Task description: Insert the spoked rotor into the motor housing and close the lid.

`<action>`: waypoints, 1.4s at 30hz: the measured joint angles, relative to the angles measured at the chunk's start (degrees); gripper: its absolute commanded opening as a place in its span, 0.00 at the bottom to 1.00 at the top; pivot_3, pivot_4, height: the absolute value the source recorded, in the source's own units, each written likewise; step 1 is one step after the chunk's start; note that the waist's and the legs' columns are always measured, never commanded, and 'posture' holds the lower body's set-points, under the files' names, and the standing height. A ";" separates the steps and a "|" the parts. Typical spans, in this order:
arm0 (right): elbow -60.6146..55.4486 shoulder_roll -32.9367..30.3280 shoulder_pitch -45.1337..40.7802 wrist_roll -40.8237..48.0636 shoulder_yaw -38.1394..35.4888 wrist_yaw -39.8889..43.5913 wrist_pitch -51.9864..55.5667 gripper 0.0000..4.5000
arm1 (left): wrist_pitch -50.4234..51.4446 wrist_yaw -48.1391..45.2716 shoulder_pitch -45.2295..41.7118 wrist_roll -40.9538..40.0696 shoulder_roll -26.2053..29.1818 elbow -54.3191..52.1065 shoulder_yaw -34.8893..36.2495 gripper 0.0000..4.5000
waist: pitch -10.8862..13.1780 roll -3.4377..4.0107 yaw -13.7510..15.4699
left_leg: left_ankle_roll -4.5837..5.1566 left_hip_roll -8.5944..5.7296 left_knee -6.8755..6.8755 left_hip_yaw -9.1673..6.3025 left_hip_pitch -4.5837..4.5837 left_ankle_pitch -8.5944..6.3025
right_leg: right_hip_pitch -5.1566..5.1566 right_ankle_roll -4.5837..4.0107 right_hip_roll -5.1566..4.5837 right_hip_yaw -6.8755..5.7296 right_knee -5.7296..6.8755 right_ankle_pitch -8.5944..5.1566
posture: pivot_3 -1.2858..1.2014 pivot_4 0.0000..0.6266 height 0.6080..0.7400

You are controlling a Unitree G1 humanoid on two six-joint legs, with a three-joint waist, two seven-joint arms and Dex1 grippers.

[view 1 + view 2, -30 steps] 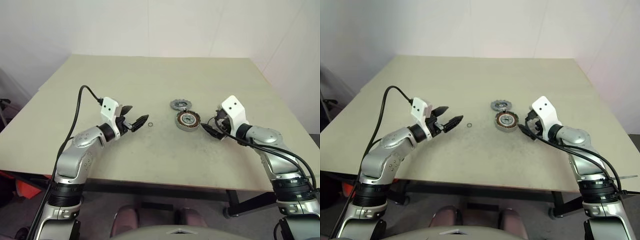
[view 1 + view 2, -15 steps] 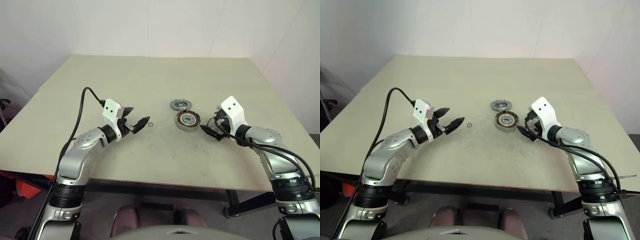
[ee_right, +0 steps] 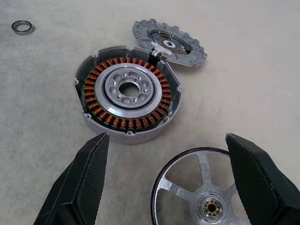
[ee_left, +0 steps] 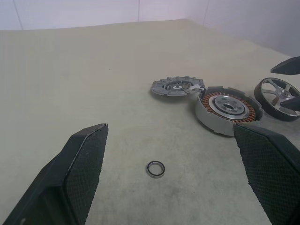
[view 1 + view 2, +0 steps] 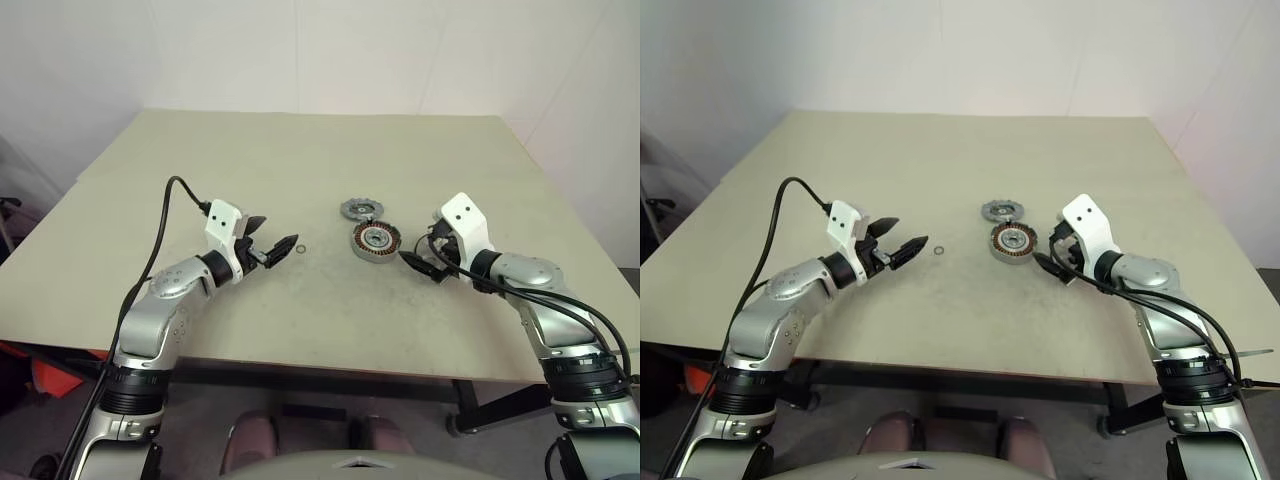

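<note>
The dark-rimmed, silver-spoked metal rotor (image 3: 206,192) lay on the beige table (image 5: 300,160), just right of the round copper-coiled motor housing (image 5: 376,240); the flat grey notched lid (image 5: 361,209) touched the housing's far edge. Nothing was inserted or closed yet. The right gripper (image 3: 164,187) straddled the rotor, wide open and gripping nothing; the left gripper (image 4: 173,183) was open and empty near a thin metal ring (image 4: 155,168). No writing was legible.

The two head cameras are looking forward and down from above over the whole beige surface (image 5: 300,170). Each wrist camera is sitting low and close, looking along its own tool. Both wrist views are sharing the round metal cup ringed with copper coils (image 3: 127,98) and the flat grey notched-rim disc (image 4: 177,87).
</note>
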 measured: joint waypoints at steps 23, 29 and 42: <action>-1.17 0.27 -0.52 0.06 0.50 -0.16 0.69 0.99 | -10.69 2.20 -5.74 10.89 -6.86 18.42 -6.31 1.00 | 0.01 0.00 0.07 | 0.04 -0.05 -0.01 -0.05 -0.04 0.02 | 0.01 0.01 -0.07 -0.04 -0.01 -0.01 | 0.52 0.00 1.00; -1.54 0.26 -0.51 0.06 0.49 -0.36 1.22 0.99 | -9.22 3.46 -6.99 13.65 -7.41 22.18 -7.42 1.00 | 0.01 0.01 0.07 | 0.05 -0.05 -0.01 -0.07 -0.05 0.02 | 0.01 0.01 -0.08 -0.05 -0.01 -0.01 | 0.52 0.00 1.00; -1.54 0.41 -0.53 0.06 0.50 -1.21 1.24 0.99 | -7.89 3.75 -9.32 16.93 -8.51 23.56 -9.72 1.00 | 0.02 0.01 0.09 | 0.10 -0.12 -0.01 -0.18 -0.07 0.05 | 0.01 0.01 -0.16 -0.07 -0.01 -0.01 | 0.52 0.00 1.00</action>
